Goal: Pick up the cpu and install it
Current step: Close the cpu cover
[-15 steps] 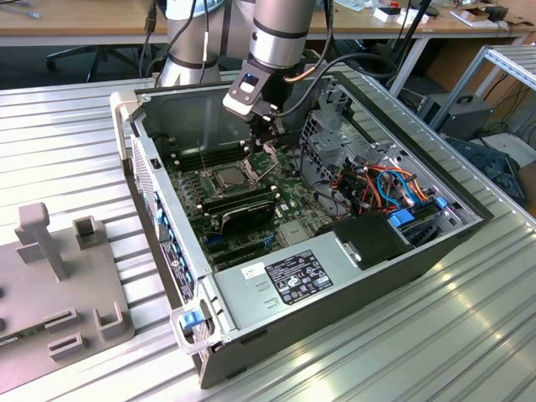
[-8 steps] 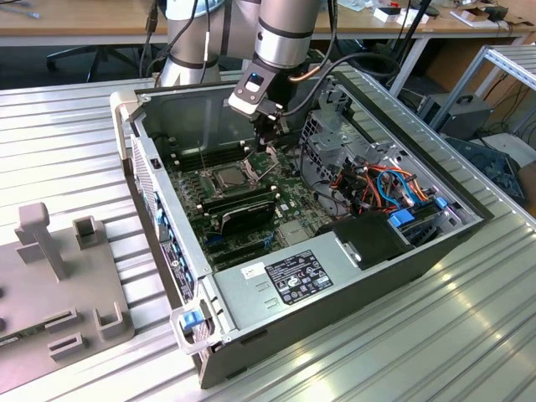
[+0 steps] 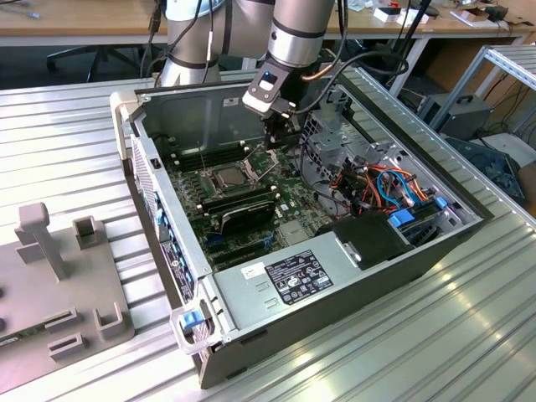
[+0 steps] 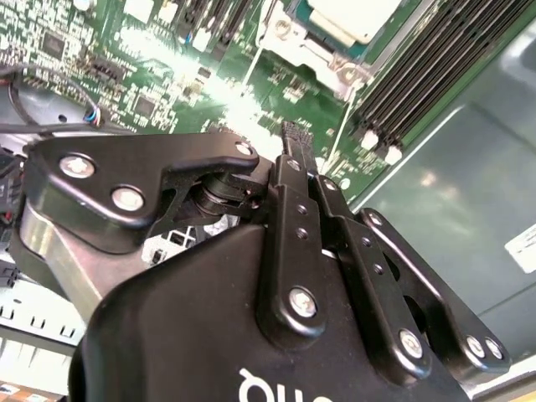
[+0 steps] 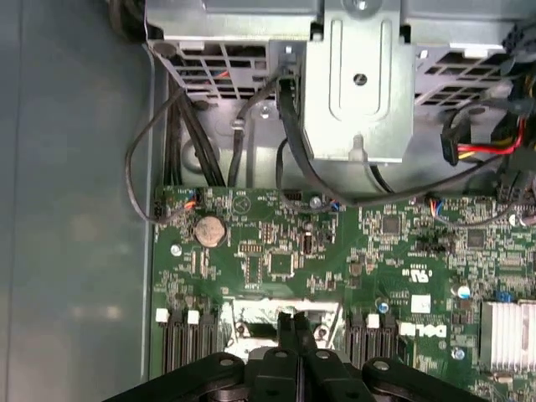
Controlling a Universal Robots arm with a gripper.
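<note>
Just above the motherboard, my hand has its fingers pressed together, pinching nothing. Beyond it the cpu lies inside the socket frame, so I judge the placing done; that frame is not latched.

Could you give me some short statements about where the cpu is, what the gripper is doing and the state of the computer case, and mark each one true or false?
1. The cpu lies in its socket on the motherboard. True.
2. The gripper holds the cpu. False: it is shut on nothing.
3. The computer case is open, with its inside showing. True.
4. The gripper hangs outside the computer case. False: it is inside, above the motherboard.
</note>
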